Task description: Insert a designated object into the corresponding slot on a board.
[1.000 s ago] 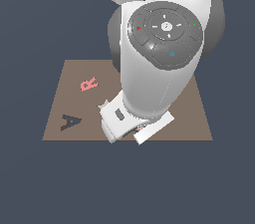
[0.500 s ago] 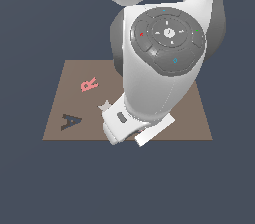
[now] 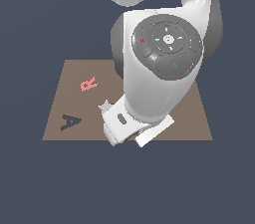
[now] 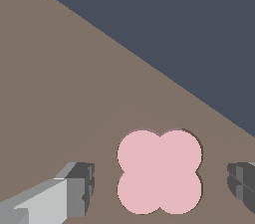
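Note:
In the wrist view the pale-pink clover-shaped piece (image 4: 159, 170) lies flat in the brown board (image 4: 60, 93), level with its surface, with a thin dark rim around it. The dark slot does not show apart from that rim. My gripper (image 4: 162, 185) is open. Its two grey fingers (image 4: 79, 188) stand apart on either side of the piece and do not touch it. In the exterior view the arm's hand (image 3: 124, 123) sits low over the board's near edge (image 3: 189, 118) and hides the piece and the slot.
On the board at the exterior view's left are a pink R (image 3: 88, 84), a dark A (image 3: 70, 122) and a grey star (image 3: 105, 105). The arm's large white link (image 3: 159, 68) covers the board's middle. Dark floor surrounds the board.
The round joint cap on the arm has turned a little. The hand stays low over the board's near edge, almost in the same place.

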`<state>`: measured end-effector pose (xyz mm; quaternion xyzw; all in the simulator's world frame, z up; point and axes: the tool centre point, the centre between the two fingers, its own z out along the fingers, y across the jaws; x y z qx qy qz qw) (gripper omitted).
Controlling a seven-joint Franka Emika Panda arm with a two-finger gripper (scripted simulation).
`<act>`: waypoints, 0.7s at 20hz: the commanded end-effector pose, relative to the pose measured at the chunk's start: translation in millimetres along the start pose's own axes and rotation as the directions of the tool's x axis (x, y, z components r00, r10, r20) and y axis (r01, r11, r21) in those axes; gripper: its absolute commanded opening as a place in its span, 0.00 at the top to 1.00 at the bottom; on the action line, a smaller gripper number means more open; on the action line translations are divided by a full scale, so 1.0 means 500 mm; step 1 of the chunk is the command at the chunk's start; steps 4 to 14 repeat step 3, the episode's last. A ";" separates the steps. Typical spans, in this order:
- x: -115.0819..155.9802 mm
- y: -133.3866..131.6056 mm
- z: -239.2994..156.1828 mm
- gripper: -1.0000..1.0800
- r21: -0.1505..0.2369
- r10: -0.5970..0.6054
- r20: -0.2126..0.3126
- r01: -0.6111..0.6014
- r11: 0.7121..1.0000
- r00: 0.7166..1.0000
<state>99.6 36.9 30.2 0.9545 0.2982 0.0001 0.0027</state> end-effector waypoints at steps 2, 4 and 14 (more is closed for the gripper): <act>0.000 0.000 0.000 0.04 0.000 0.000 0.000 0.000 1.000 1.000; 0.000 0.000 0.000 0.04 0.000 0.000 0.000 0.000 1.000 1.000; 0.000 0.000 0.000 0.04 0.000 0.000 0.000 0.000 1.000 1.000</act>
